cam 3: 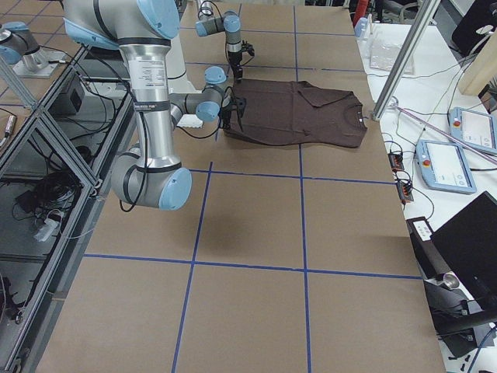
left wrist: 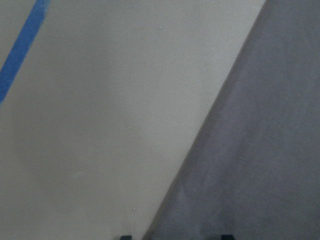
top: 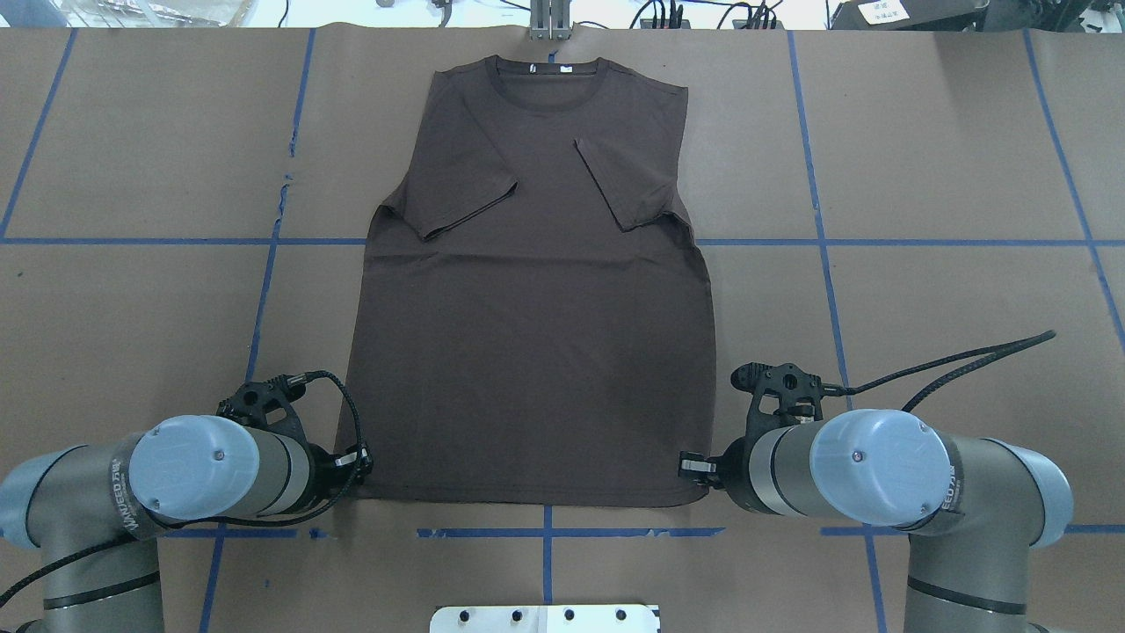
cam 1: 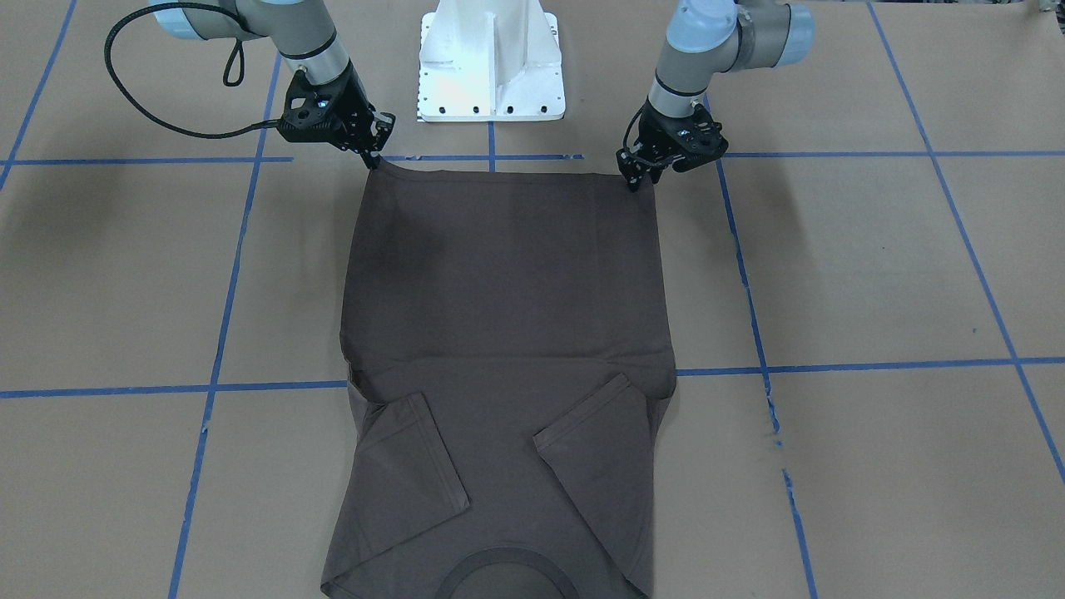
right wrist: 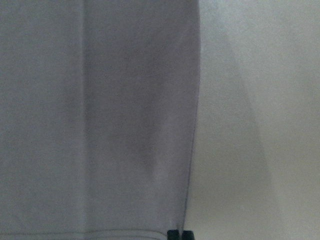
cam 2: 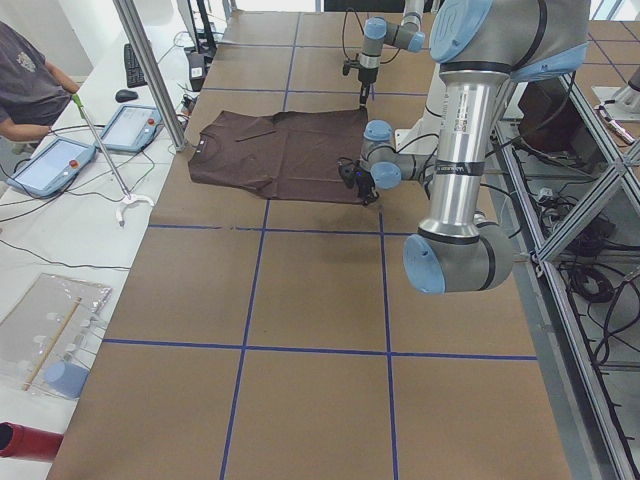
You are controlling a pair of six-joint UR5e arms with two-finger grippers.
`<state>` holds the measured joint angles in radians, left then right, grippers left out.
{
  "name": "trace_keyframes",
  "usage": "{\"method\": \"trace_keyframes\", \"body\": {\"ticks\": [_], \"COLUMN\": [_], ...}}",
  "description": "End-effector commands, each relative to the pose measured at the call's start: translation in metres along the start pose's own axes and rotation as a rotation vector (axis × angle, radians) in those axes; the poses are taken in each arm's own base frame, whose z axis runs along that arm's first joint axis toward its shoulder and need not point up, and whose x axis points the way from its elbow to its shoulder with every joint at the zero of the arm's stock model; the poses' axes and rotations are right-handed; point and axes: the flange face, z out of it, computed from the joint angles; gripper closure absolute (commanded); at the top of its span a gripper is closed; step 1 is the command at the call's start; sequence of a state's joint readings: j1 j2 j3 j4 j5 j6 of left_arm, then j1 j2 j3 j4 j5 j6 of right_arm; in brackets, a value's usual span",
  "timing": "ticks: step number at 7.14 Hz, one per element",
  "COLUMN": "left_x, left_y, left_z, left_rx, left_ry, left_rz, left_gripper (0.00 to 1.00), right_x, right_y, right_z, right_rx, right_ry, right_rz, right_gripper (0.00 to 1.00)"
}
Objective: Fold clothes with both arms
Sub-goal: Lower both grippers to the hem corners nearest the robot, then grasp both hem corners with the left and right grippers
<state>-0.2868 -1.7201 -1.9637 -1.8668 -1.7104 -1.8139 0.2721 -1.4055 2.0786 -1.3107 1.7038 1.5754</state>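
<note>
The dark grey-brown T-shirt (cam 1: 507, 291) (top: 527, 352) lies flat on the brown table, collar (top: 547, 81) far from the robot and both sleeves folded inward over the chest. My right gripper (cam 1: 372, 156) (top: 690, 464) is shut on the hem corner on its side, which peaks up slightly; in the right wrist view its fingertips (right wrist: 173, 234) meet at that corner. My left gripper (cam 1: 636, 179) (top: 359, 462) sits at the opposite hem corner. In the left wrist view its fingertips (left wrist: 125, 237) stand apart, open, with the shirt's side edge (left wrist: 200, 150) running between them.
The white pedestal base (cam 1: 491, 66) stands just behind the hem. Blue tape lines (top: 545, 533) grid the table. A metal post (cam 2: 150, 70) stands near the collar end, where a person (cam 2: 25, 85) sits with tablets (cam 2: 130, 125).
</note>
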Motion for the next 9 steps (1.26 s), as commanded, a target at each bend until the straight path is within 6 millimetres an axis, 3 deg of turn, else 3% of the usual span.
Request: {"method": "trace_keyframes", "body": {"ticks": [1, 3, 5, 7, 9], "left_x": [0.0, 0.0, 0.002, 0.011, 0.019], "left_y": [0.0, 0.0, 0.002, 0.012, 0.03], "left_z": [-0.001, -0.002, -0.004, -0.042, -0.093], "left_rx": [0.0, 0.0, -0.004, -0.01, -0.034], "left_ry": [0.002, -0.001, 0.006, 0.014, 0.037], "left_rz": [-0.001, 0.001, 0.006, 0.018, 0.039], "left_gripper": [0.74, 1.0, 1.0, 1.0, 1.0], "right_x": [0.001, 0.001, 0.004, 0.015, 0.039], "right_y": [-0.001, -0.002, -0.013, -0.024, -0.013], "right_z": [0.0, -0.001, -0.008, -0.032, -0.058], "right_rx": [0.0, -0.001, -0.027, -0.074, -0.136], "right_ry": [0.0, -0.001, -0.004, -0.022, -0.022], "right_rz": [0.002, 0.003, 0.022, 0.045, 0.042], "right_gripper": [1.0, 1.0, 1.0, 1.0, 1.0]}}
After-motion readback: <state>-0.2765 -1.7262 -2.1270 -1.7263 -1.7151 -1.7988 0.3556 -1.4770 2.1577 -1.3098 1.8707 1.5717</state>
